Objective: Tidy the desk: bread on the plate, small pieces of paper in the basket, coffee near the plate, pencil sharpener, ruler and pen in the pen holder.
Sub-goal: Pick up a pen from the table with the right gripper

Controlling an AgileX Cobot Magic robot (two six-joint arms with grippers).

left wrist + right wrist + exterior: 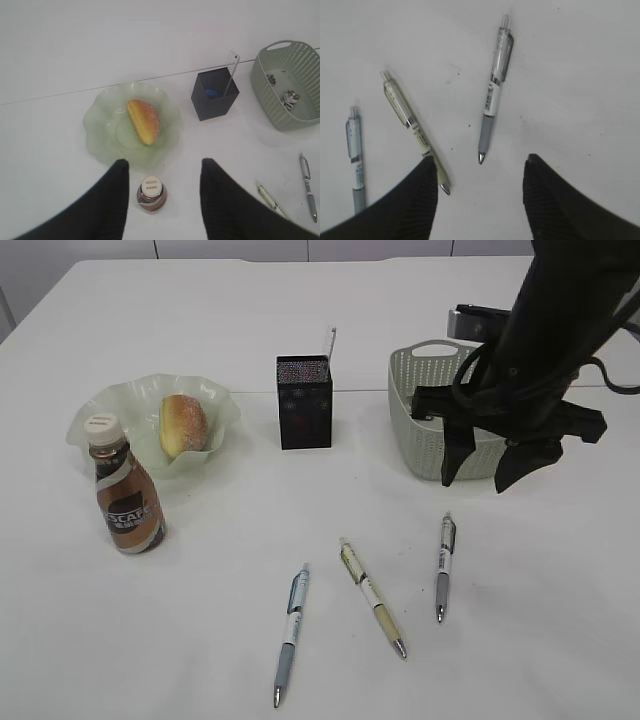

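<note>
Three pens lie flat on the white table (300,310), in the near half, none in the pen holder (304,402). The blue-grey pen (291,634) is leftmost, long axis nearly straight toward the camera in the exterior view, tip at the near end, clicker leaning slightly right at the far end. The yellow-green pen (371,596) sits in the middle on a diagonal, clicker far-left, tip near-right. The grey pen (444,565) is rightmost, close to vertical in that view, tip near, clicker far. All three are apart from one another, tips toward the near edge. The right gripper (487,460) hangs above the table in front of the basket (420,405), jaws parted, nothing between them; its wrist view shows the grey pen just ahead of the gap, tip pointing back toward the fingers, and the yellow-green pen's tip beside the left finger. The left gripper (165,200) is released too, empty, hovering over the coffee bottle (127,490), whose cap shows between the fingers. The bottle stands upright just in front of the plate (95,420). The bread (183,426) lies on the plate. The pen holder stands upright between plate and basket, with a clear ruler (231,75) leaning in it and a blue item at the bottom, unclear what. Crumpled paper bits (290,97) lie inside the basket.
</note>
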